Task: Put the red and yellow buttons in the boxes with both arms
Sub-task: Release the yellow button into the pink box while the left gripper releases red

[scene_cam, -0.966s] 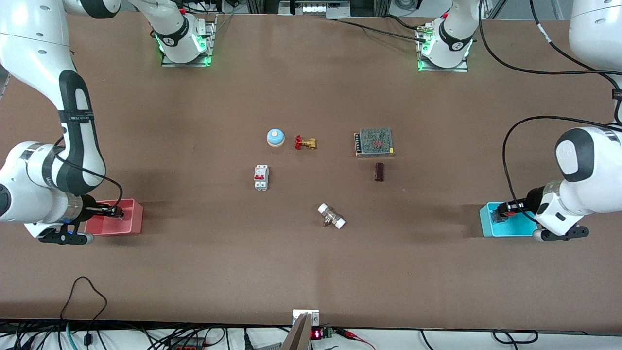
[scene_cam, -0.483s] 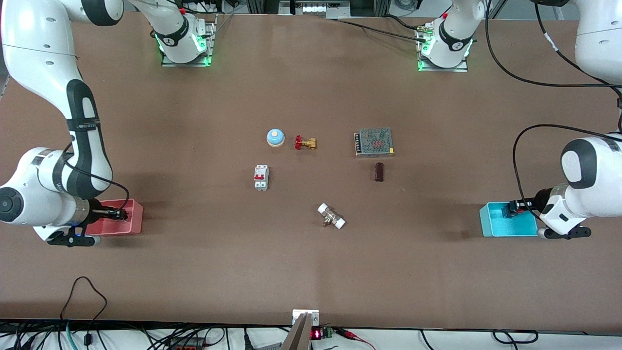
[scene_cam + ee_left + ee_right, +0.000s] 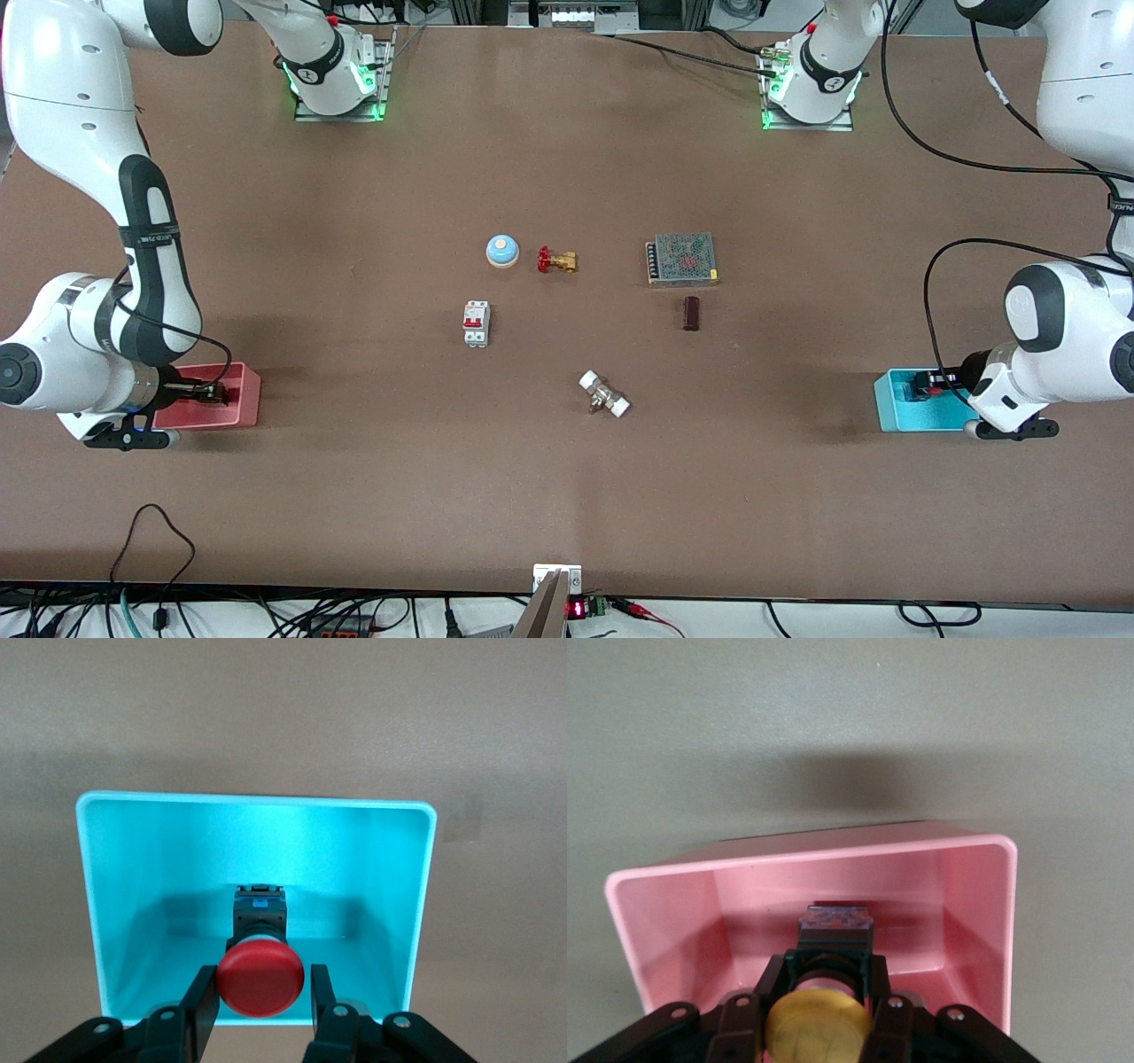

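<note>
Red button point(image 3: 260, 976) between opening left gripper point(image 3: 260, 1014) jaws, low inside cyan box point(image 3: 895, 409), table's 3 o'clock. Yellow button point(image 3: 818, 1028) gripped by right gripper point(image 3: 819, 1020) inside pink box point(image 3: 244, 399), 9 o'clock. My read: only releases left.

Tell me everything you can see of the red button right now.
The red button has a round, smooth matte red cap on a black base with a small bluish label at its end. It is tilted, base pointing down into the cyan box, inside its walls. The left gripper is opening around it, fingers either side just under the cap. Whether the base touches the floor is unclear.
</note>
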`<act>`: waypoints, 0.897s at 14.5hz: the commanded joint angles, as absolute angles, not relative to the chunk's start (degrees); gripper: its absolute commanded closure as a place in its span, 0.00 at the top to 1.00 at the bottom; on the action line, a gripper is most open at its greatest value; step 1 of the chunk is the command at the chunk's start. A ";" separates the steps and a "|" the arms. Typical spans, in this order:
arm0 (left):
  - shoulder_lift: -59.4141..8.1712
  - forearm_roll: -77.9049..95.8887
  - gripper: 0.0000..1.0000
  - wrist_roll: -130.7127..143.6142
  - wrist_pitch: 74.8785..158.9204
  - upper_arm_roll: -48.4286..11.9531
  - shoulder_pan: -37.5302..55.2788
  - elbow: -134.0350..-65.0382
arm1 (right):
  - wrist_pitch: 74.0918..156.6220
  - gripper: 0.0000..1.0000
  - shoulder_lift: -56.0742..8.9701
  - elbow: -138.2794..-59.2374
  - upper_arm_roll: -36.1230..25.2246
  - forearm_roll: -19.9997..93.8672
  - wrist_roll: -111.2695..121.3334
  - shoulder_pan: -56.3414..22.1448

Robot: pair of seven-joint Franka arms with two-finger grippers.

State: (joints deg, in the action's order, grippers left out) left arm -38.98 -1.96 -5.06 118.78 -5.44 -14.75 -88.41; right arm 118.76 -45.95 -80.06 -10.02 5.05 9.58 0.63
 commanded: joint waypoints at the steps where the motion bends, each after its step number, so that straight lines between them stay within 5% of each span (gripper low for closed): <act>1: -38.76 -2.64 0.66 -5.01 118.56 -5.71 -14.50 -87.19 | 118.92 0.28 -47.28 -78.57 -9.58 5.18 10.63 1.14; 2: -38.67 -2.81 0.72 -4.84 118.56 -5.89 -14.33 -85.80 | 118.92 0.35 -47.63 -78.57 -9.58 5.27 10.55 1.14; 4: -38.41 -2.90 0.77 -3.09 118.04 -5.98 -13.45 -83.76 | 118.92 0.94 -47.72 -78.57 -9.49 5.54 9.59 1.05; 5: -37.19 -2.99 0.78 -1.16 117.86 -6.15 -13.19 -83.85 | 118.92 1.00 -47.64 -78.49 -9.58 5.45 9.67 0.97; 13: -24.11 -2.90 0.91 3.60 107.32 -7.64 -10.90 -87.61 | 114.80 1.00 -40.71 -78.40 -9.58 5.63 9.93 0.79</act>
